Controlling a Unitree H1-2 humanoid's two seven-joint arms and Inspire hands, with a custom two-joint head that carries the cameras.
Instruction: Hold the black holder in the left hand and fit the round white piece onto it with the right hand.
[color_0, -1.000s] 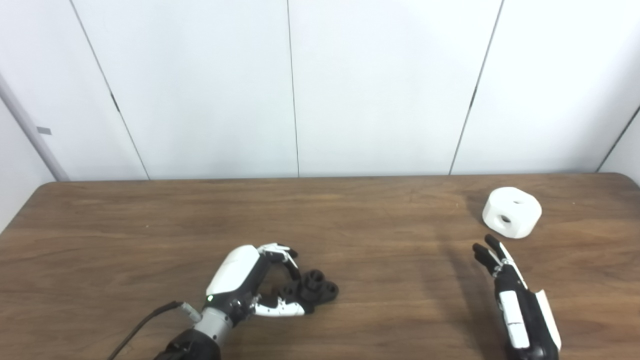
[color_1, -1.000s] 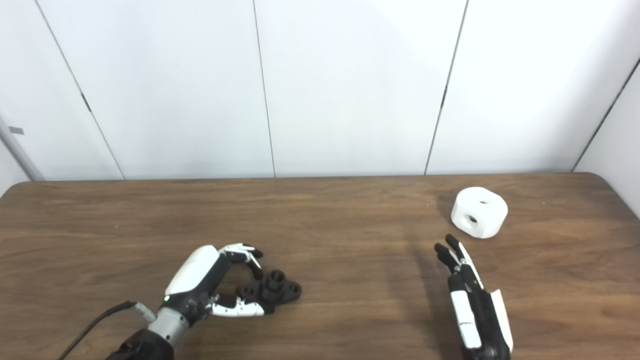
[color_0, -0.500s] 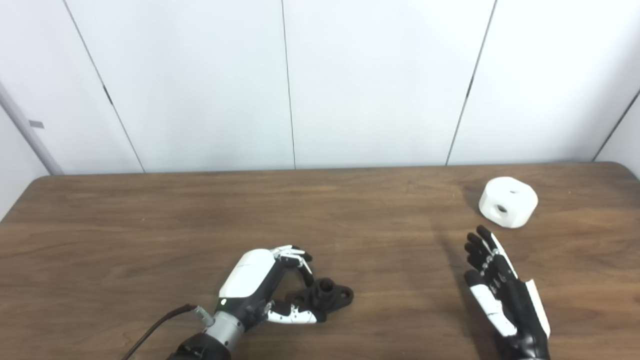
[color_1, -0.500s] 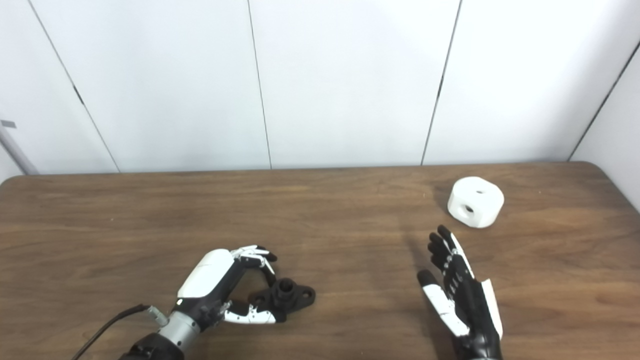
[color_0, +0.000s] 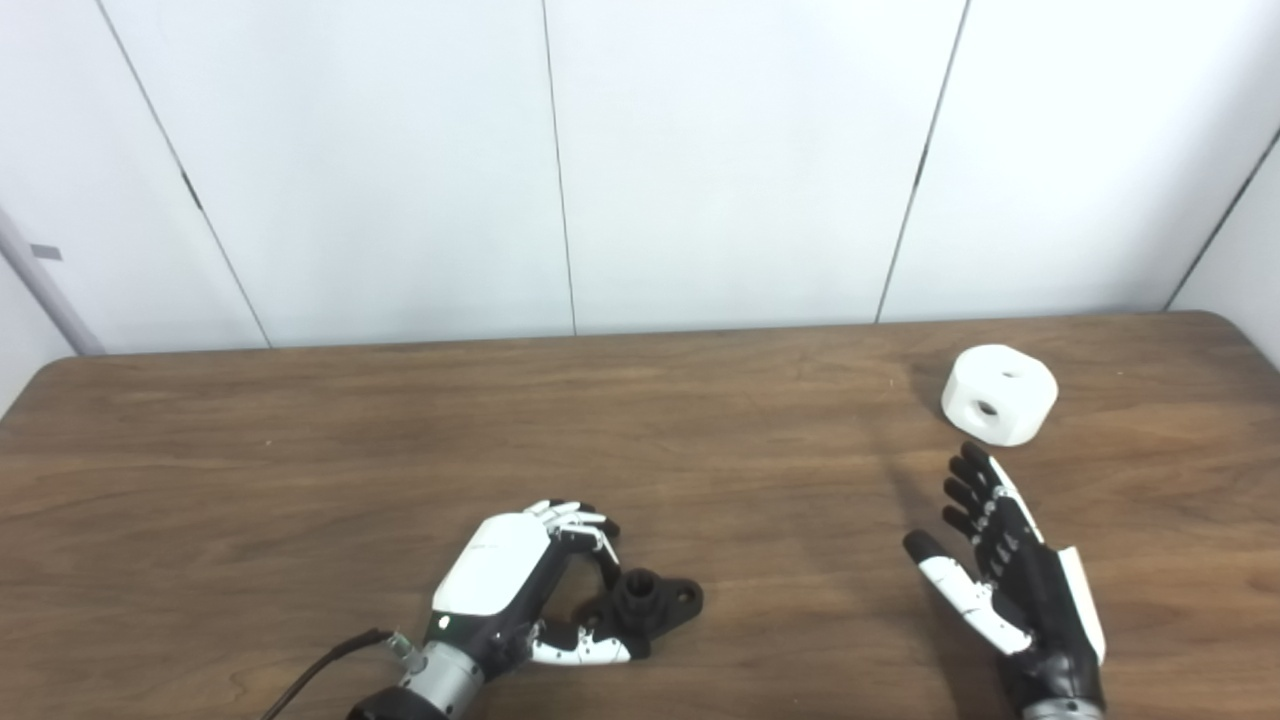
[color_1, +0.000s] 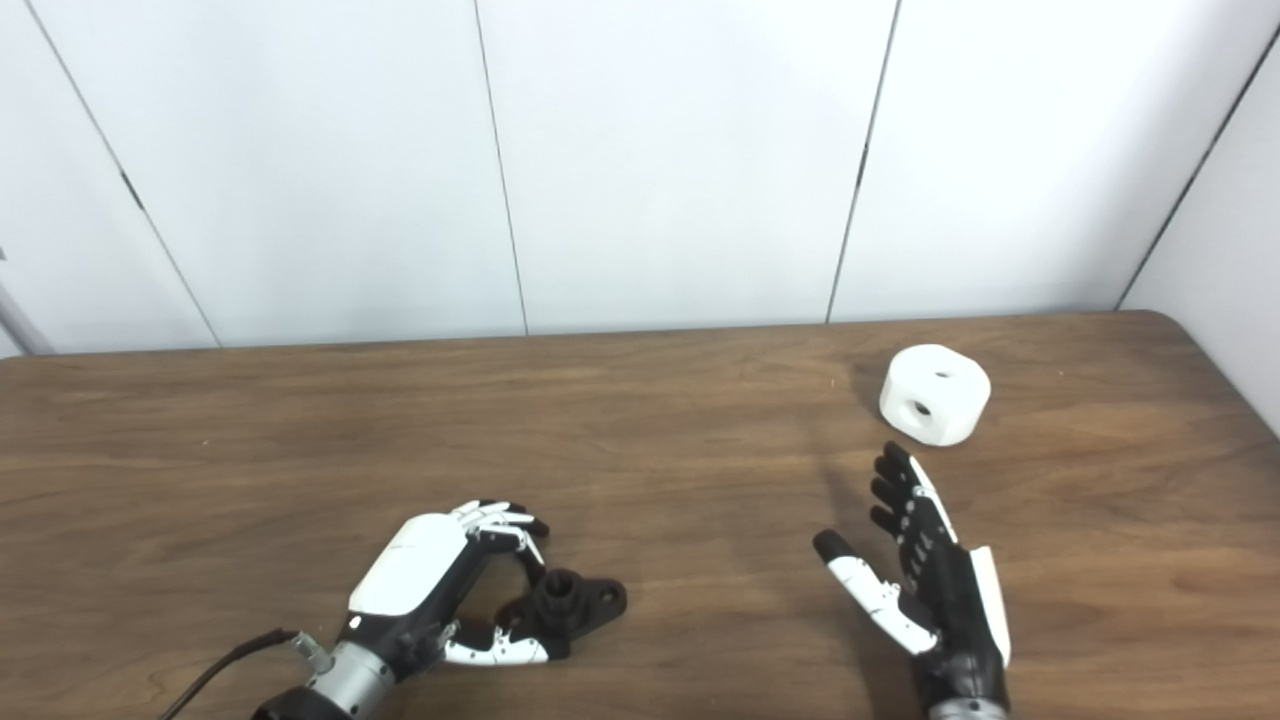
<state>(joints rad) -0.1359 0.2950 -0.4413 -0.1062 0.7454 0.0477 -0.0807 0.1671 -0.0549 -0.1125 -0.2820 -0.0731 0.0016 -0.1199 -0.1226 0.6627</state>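
Over the last second my right hand (color_0: 1005, 575) has turned from edge-on to palm-up-and-inward, thumb swung out to the side and fingers spread, so it is now open and empty, aimed at the round white piece (color_0: 998, 394). That piece sits on the table (color_0: 300, 450) toward the far right, with one hole facing me and another on top; my fingertips are near it but not touching. My left hand (color_0: 520, 580) has curled in around the black holder (color_0: 650, 600), which lies flat on the table at the near centre; it has turned a little under my fingers, and its round boss now points up. The thumb lies along its near edge and my fingers arch over its left end. I judge this a grasp that already holds, though the holder rests on the wood and is not lifted. My right hand's grasp remains to be made, so the fitting has not begun.
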